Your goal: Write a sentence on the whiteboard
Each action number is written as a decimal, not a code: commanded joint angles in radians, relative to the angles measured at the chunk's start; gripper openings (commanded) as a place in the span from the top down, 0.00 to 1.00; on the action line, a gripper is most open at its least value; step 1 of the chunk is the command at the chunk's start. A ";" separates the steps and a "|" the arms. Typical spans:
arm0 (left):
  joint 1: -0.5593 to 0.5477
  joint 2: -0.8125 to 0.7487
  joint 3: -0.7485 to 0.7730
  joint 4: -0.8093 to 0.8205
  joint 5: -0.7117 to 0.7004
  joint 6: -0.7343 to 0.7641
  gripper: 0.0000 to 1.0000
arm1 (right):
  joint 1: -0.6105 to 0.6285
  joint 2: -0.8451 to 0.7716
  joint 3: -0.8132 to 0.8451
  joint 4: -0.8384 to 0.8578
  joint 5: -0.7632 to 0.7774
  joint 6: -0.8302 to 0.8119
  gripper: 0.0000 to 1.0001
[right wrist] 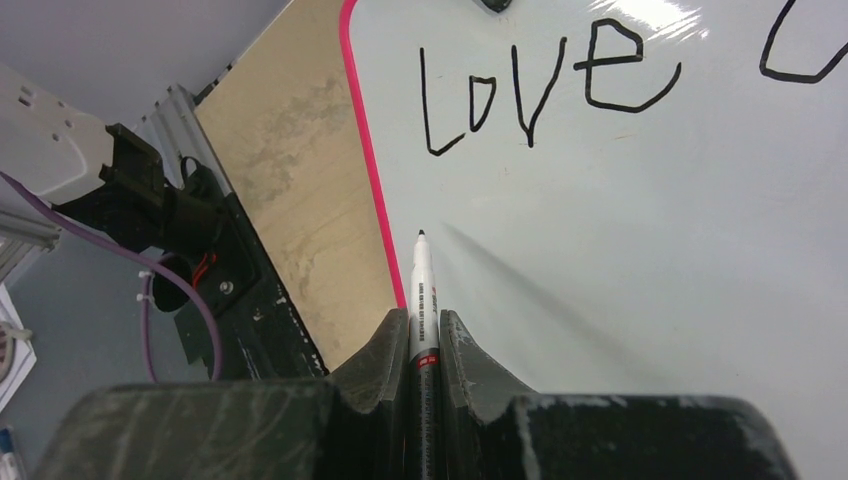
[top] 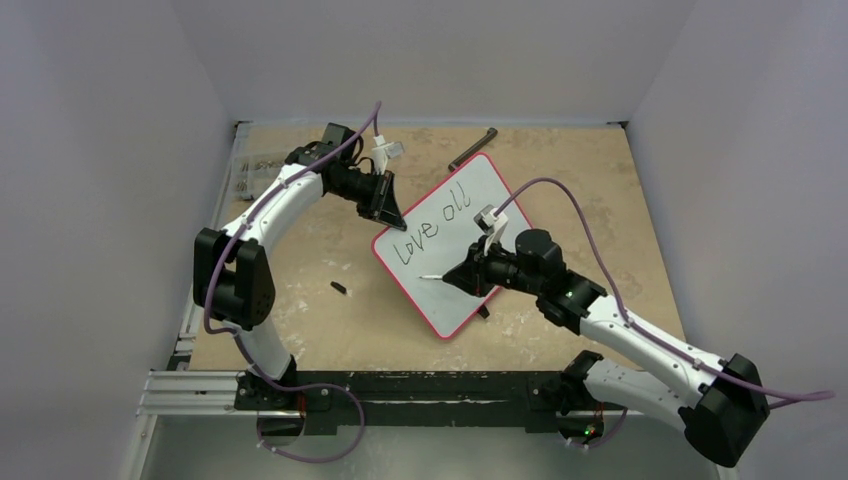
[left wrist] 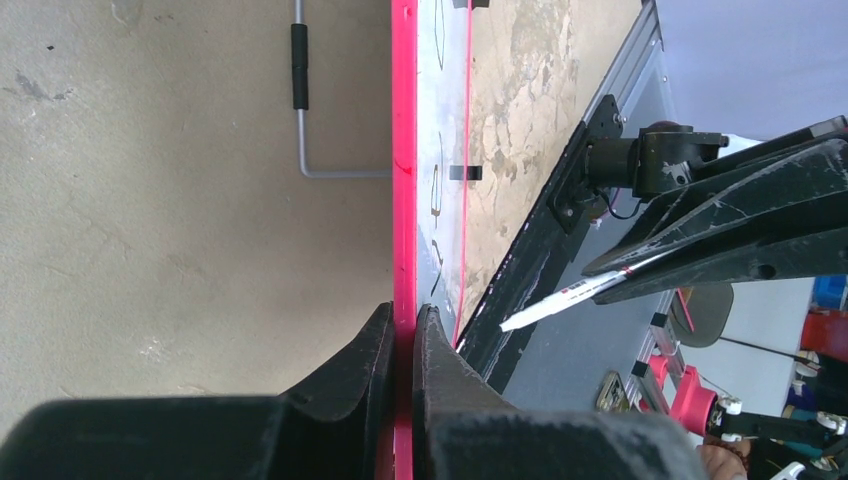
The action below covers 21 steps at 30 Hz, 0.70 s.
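White and rimmed in red-pink, the whiteboard (top: 445, 300) is propped askew above the wooden table (top: 600, 200), and both my claws are at it. My left claw (top: 385, 205) is clenched on the whiteboard's rim, on the long edge that runs above the writing. In the left wrist view my two dark fingers (left wrist: 360, 370) pinch the red strip between them, with the board seen edge-on. My right claw (top: 455, 277) hangs over the blank half of the whiteboard, below the words, and grasps a thin white marker (right wrist: 422, 290) with a red band. The barrel sits tight between the fingers and its black tip juts out ahead.

The sentence (top: 432, 225) so far reads "Love oll" in thin black strokes, slanting across the half of the whiteboard nearer my left claw. The marker tip lies below the "L" of "Love", close to the rim where the line begins. I cannot tell whether the tip touches the surface.

Beyond the whiteboard's far corner lies a bent metal rod (top: 472, 150) with a black grip. A small black piece (top: 339, 288) sits on the table, well apart from the whiteboard on my left claw's side.
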 commanded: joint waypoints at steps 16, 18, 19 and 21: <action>-0.013 -0.051 0.015 0.021 -0.077 0.032 1.00 | -0.001 0.127 0.024 0.122 0.027 -0.024 1.00; -0.013 -0.049 0.016 0.021 -0.077 0.031 1.00 | -0.001 0.136 0.023 0.124 0.021 -0.026 1.00; -0.013 -0.048 0.017 0.021 -0.077 0.031 1.00 | 0.000 0.141 0.023 0.126 0.018 -0.026 1.00; -0.014 -0.048 0.017 0.021 -0.077 0.032 1.00 | 0.000 0.149 0.023 0.126 0.012 -0.027 1.00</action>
